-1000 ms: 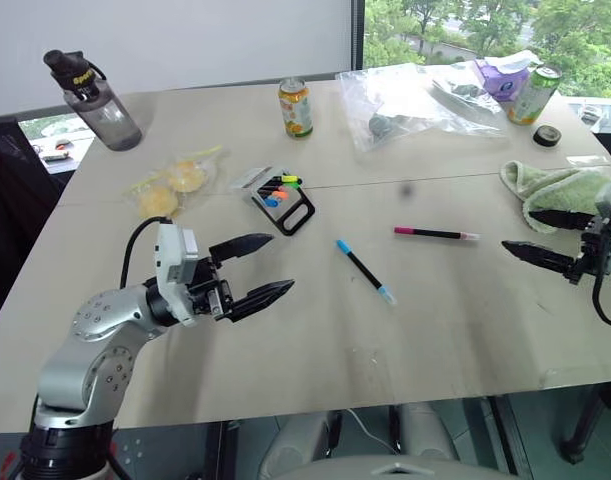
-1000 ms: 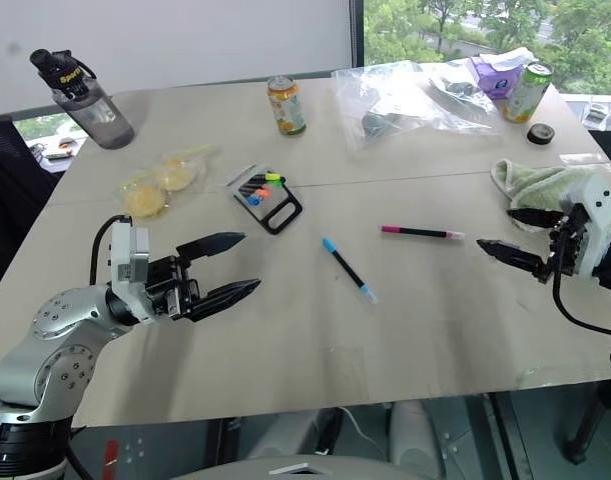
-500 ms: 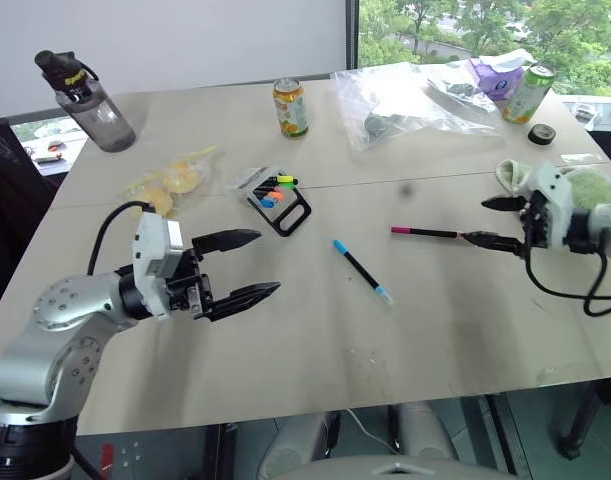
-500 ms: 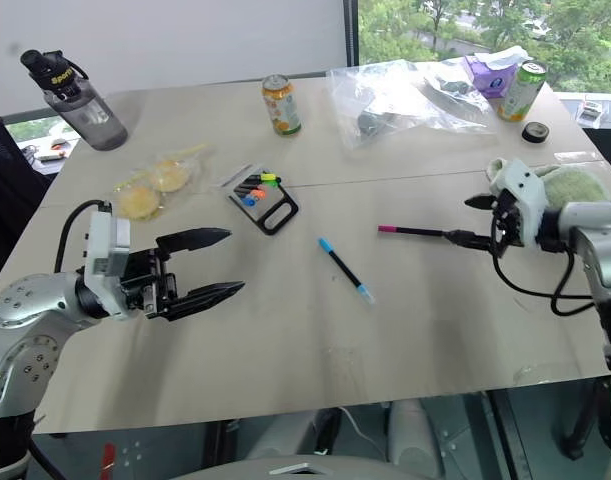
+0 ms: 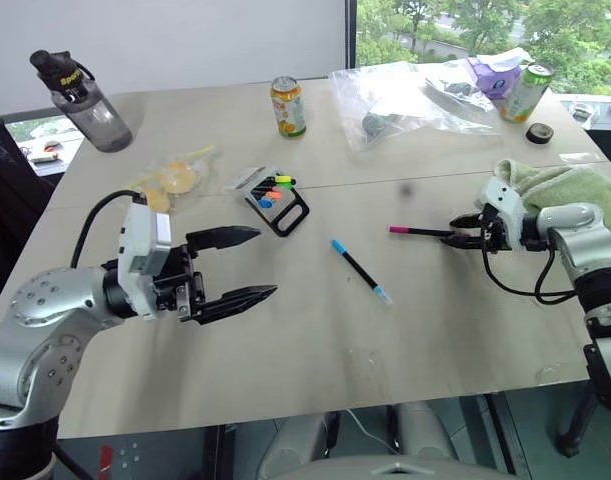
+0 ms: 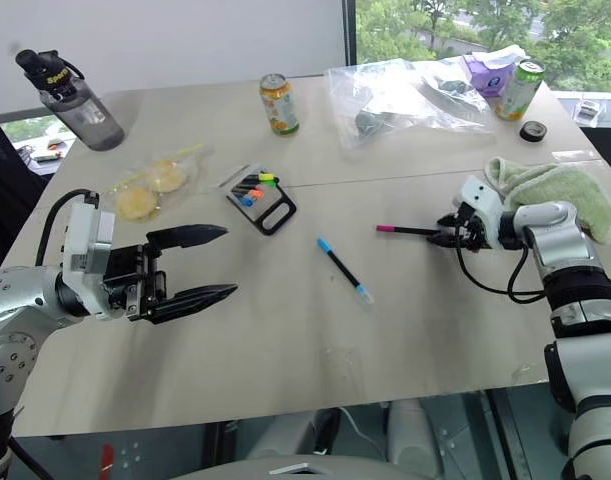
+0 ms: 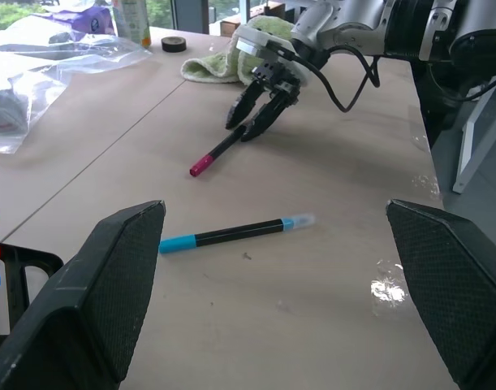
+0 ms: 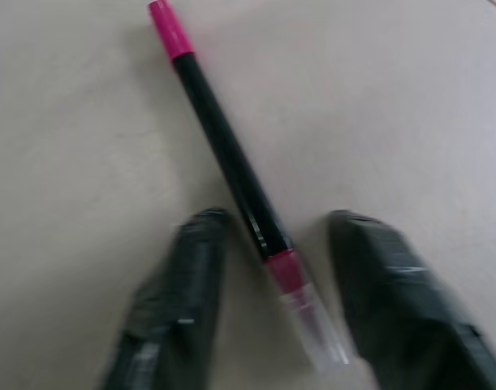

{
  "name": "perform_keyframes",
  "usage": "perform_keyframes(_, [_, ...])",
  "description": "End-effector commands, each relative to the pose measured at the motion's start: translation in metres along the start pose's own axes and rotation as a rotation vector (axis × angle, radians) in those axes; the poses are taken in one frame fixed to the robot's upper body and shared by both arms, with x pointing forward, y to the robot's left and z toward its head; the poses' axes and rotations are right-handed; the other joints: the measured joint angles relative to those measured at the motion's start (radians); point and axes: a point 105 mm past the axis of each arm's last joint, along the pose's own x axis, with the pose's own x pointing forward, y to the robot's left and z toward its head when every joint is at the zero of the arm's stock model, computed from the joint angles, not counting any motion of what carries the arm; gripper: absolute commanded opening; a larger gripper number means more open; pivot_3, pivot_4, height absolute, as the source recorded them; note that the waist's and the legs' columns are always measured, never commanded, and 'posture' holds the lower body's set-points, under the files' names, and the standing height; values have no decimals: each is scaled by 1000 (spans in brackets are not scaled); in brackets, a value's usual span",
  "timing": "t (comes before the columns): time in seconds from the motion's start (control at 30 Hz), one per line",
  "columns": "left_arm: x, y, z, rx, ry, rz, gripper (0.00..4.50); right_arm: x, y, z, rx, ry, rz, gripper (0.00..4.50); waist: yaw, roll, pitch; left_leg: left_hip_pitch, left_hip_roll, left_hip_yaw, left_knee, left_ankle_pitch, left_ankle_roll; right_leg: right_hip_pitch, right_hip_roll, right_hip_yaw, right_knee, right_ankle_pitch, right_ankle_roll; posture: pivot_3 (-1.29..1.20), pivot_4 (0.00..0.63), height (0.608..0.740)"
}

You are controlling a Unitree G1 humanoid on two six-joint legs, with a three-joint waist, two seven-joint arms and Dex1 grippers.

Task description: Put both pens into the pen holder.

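The pink-capped pen (image 5: 420, 231) lies on the table right of centre. My right gripper (image 5: 461, 233) is down at its pale right end. In the right wrist view the two fingers (image 8: 178, 292) stand on either side of the pen (image 8: 231, 175) with a small gap on each side, so the gripper is open around it. The blue-capped pen (image 5: 359, 270) lies at the table's middle. Behind it to the left is the black pen holder (image 5: 281, 197) with coloured marker tips. My left gripper (image 5: 243, 266) hovers wide open and empty over the near left.
A water bottle (image 5: 81, 88) stands far left. An orange can (image 5: 287, 106), a clear plastic bag (image 5: 415, 98) and a green can (image 5: 526, 91) line the back. A green towel (image 5: 563, 187) lies behind my right arm. A bag of yellow items (image 5: 172, 184) sits left of the holder.
My right gripper has come in from the right and down to the pink pen's pale end, and its fingers have narrowed around it. The left gripper has stayed open, nearly in place.
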Motion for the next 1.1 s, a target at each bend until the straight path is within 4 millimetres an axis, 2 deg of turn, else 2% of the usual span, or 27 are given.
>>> perform_keyframes(0.03, [3, 1, 4, 36, 20, -31, 4500, -11, 0, -8, 1, 22, -22, 182, 2, 0, 0, 0, 0, 0, 0, 0, 0, 0, 0, 0, 0, 0, 0, 0, 150, 739])
perform_keyframes(0.07, [5, 1, 4, 37, 19, -46, 4500, -15, 0, -8, -1, 18, -29, 13, 5, 0, 0, 0, 0, 0, 1, 0, 0, 0, 0, 0, 0, 0, 0, 0, 150, 739])
perform_keyframes(0.23, [29, 7, 0, 61, 18, -129, 4500, -32, 2, 2, -89, 31, -93, 13, 22, 0, 0, 0, -1, -1, 1, 0, 0, 0, -1, -1, 1, 0, 0, 0, 150, 739])
perform_keyframes(0.3, [46, 19, -3, 87, 40, -124, 4500, -39, 9, 22, -165, 30, -90, 13, 25, 1, 0, -1, -1, -1, 2, 0, 0, 0, -1, -1, 1, 0, 0, 0, 150, 739])
perform_keyframes(0.33, [58, 29, -9, 45, 95, -101, 4500, -40, 15, 34, -177, 18, -84, 13, 24, 1, 0, -1, -2, -1, 2, 0, 0, 0, -1, -1, 1, 0, 0, 0, 150, 739])
perform_keyframes(0.43, [92, 45, -14, 111, 224, -101, 4500, -41, 29, 72, -124, -65, -93, 13, 21, 1, 0, -6, -2, -3, 8, 0, 0, -3, -1, -3, 4, 0, 0, 0, 150, 739])
perform_keyframes(0.47, [105, 49, -10, 174, 231, -119, 4500, -41, 36, 85, -99, -106, -78, 13, 19, 1, 0, -10, -2, -3, 12, 0, -1, -6, -1, -3, 6, 0, 0, 0, 150, 739])
perform_keyframes(0.57, [130, 59, 6, 300, 200, -145, 4500, -40, 53, 105, 13, -200, -37, 13, 13, -1, 0, -13, -3, -3, 15, 0, -1, -8, -1, -3, 6, 2, 1, 0, 150, 739])
perform_keyframes(0.63, [143, 67, 16, 326, 154, -150, 4500, -43, 55, 117, 92, -309, -61, 13, 13, -3, 1, -14, -3, -4, 15, 0, 0, -8, -1, -4, 5, 2, 1, 0, 150, 739])
perform_keyframes(0.77, [156, 78, 37, 203, -42, -128, 4500, -51, 45, 119, 196, -447, -211, 13, 13, -3, 1, -15, -3, -5, 16, 0, 0, -9, -2, -5, 6, 2, 1, 0, 150, 739])
perform_keyframes(0.87, [158, 79, 40, 89, -157, -108, 4500, -56, 46, 117, 264, -561, -270, 13, 4, -4, 1, -17, -4, -5, 18, 0, 0, -11, -2, -5, 7, 2, 1, 0, 150, 739])
perform_keyframes(1.0, [157, 72, 46, -121, -304, -119, 4500, -59, 60, 113, 312, -658, -267, 13, -11, -4, 1, -25, -4, -4, 23, 0, 0, -19, -3, -4, 14, 2, 2, 0, 150, 739])
perform_keyframes(1.1, [155, 75, 59, -346, -456, -123, 4500, -58, 74, 117, 286, -752, -257, 13, -17, -4, 1, -27, -5, -4, 29, 0, 0, -21, -3, -4, 20, 2, 2, 0, 150, 739])
